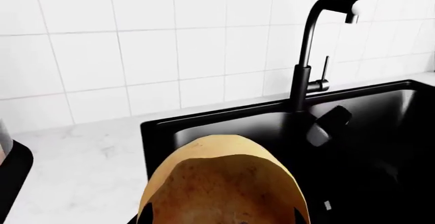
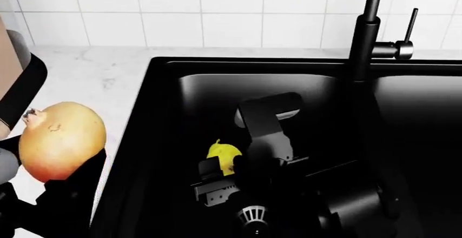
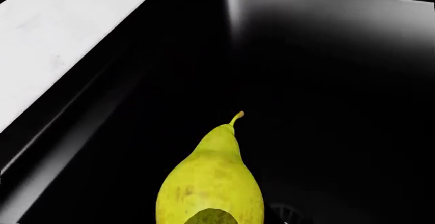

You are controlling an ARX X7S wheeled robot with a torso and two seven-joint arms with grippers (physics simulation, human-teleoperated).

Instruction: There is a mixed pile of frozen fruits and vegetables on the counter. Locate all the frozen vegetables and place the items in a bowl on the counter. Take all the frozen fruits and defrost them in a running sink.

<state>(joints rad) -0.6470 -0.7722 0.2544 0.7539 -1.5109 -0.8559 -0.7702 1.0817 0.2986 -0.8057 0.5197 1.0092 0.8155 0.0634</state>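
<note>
My left gripper is shut on the round tan-to-red fruit and holds it above the white counter, just left of the black sink. In the left wrist view the fruit fills the lower part, with the sink's near basin beyond it. My right gripper is down inside the left basin, shut on the yellow-green pear. The pear points stem-first along the basin floor. The eggplant, carrot and bowl are out of view.
The tall black faucet stands behind the divider between the two basins; it also shows in the left wrist view. A dark rounded object sits on the counter at far left. A white tiled wall backs the counter.
</note>
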